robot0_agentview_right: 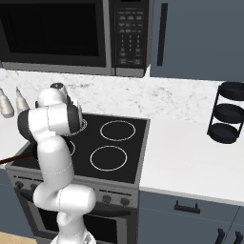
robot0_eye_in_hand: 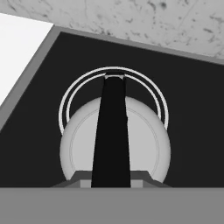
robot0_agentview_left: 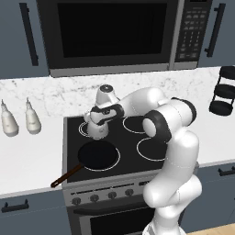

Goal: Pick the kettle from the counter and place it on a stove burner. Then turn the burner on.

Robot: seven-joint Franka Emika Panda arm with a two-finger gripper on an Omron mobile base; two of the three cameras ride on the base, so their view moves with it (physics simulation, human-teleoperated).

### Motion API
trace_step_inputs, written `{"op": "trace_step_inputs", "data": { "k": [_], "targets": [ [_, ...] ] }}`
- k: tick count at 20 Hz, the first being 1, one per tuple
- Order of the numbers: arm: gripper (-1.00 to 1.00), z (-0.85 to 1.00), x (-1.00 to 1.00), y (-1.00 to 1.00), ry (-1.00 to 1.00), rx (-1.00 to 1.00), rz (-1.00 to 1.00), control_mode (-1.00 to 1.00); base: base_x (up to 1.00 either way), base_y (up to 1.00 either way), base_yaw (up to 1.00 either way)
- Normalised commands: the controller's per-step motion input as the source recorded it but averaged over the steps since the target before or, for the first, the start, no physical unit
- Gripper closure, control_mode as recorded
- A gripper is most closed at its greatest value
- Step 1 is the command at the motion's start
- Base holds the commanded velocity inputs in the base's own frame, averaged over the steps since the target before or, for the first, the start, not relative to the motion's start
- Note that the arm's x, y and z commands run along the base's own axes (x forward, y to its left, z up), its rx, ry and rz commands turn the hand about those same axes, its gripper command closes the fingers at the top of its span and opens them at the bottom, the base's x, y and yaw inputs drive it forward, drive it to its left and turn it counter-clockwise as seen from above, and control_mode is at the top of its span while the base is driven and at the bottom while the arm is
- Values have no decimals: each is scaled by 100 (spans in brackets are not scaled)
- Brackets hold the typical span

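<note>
The small silvery-white kettle point(robot0_agentview_left: 97, 131) is at the back left of the black cooktop point(robot0_agentview_left: 133, 137), over the stove burner point(robot0_agentview_left: 84, 130) with the double white ring. My gripper point(robot0_agentview_left: 99, 120) reaches down from above and is shut on its handle. In the hand view the black handle point(robot0_eye_in_hand: 111, 131) runs up the middle of the kettle's dome point(robot0_eye_in_hand: 146, 144), and the burner's rings point(robot0_eye_in_hand: 65, 103) curve out from behind the dome on its far side. I cannot tell whether the kettle's base touches the glass. In the right base view my arm hides the kettle; a bit of the burner ring point(robot0_agentview_right: 84, 125) shows.
A black frying pan point(robot0_agentview_left: 97, 153) sits on the front left burner, its handle point(robot0_agentview_left: 64, 176) pointing off the front left corner. Two slim white bottles point(robot0_agentview_left: 8, 120) point(robot0_agentview_left: 32, 118) stand on the counter point(robot0_agentview_left: 27, 156) to the left. A black tiered rack point(robot0_agentview_left: 224, 92) stands at the right. Knobs point(robot0_agentview_left: 94, 198) line the stove's front.
</note>
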Motion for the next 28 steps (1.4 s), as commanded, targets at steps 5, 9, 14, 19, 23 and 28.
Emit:
{"op": "trace_step_inputs", "data": {
  "k": [5,9,14,19,23,28],
  "targets": [
    [100,0,26,3,0,0,0,-100,0,0,0],
    [100,7,3,3,0,0,0,-100,0,0,0],
    [100,3,0,0,-5,0,0,-100,0,0,0],
    [100,0,11,0,-6,0,0,-100,0,0,0],
    [100,0,23,5,-2,0,0,-100,0,0,0],
    [100,-1,7,1,0,0,0,-100,0,0,0]
  ]
}}
